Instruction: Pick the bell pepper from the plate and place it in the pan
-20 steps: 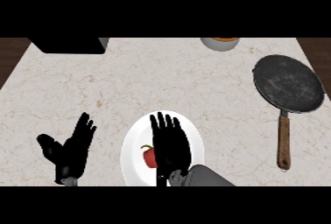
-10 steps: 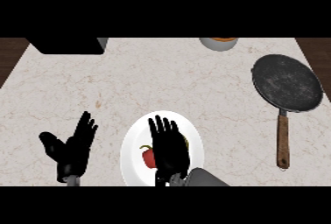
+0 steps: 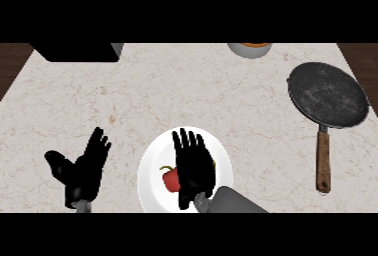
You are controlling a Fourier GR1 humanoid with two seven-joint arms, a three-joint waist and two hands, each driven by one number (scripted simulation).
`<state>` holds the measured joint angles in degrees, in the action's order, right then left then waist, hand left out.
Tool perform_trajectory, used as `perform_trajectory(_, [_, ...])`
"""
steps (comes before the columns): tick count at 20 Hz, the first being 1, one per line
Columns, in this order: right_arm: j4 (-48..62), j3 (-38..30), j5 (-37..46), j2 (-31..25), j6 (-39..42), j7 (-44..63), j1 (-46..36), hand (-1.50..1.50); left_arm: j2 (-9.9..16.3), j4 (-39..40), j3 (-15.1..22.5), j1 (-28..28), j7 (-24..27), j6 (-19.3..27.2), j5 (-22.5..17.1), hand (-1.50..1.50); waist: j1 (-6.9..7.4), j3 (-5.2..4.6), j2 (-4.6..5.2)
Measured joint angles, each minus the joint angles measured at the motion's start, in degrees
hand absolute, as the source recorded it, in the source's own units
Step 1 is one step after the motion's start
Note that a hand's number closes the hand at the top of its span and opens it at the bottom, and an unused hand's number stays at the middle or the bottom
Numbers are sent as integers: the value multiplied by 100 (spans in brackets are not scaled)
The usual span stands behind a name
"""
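A red bell pepper (image 3: 170, 179) with a green stem lies on the white plate (image 3: 151, 162) near the counter's front edge. My right hand (image 3: 193, 165) hovers over the plate with its fingers straight, just right of the pepper and hiding part of it. At the front left, my left hand (image 3: 80, 170) rests open with fingers up. The dark round pan (image 3: 328, 95) sits at the right, its brown handle (image 3: 322, 162) pointing toward me.
A grey bowl (image 3: 249, 49) with something orange in it stands at the back edge. A black box (image 3: 77, 51) occupies the back left corner. Bare marble counter (image 3: 170, 95) lies between plate and pan.
My right hand has barely moved over the plate. The left hand and the pepper have barely moved.
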<state>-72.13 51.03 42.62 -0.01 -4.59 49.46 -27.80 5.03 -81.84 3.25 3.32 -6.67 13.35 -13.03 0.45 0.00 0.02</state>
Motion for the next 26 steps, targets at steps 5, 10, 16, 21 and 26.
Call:
perform_trajectory(5, [335,173,18,-1,-306,-658,-7,150,0,52,-62,64,99,-103,-8,0,7,1,-8])
perform_trajectory(10, [691,339,49,-12,-755,-984,-210,150,-57,-173,3,159,-38,-50,83,0,16,2,-25])
perform_trajectory(16, [944,235,19,-8,-839,-1085,-305,150,-45,-76,-125,77,-30,-141,63,0,-1,4,-23])
perform_trajectory(21, [1693,-922,-420,-123,-578,-468,-875,150,-53,-129,-77,159,-2,-175,86,0,51,2,21])
perform_trajectory(26, [2714,-1721,-384,-251,-579,-7,-1779,150,-59,-77,-94,-8,-94,-156,91,0,82,0,39])
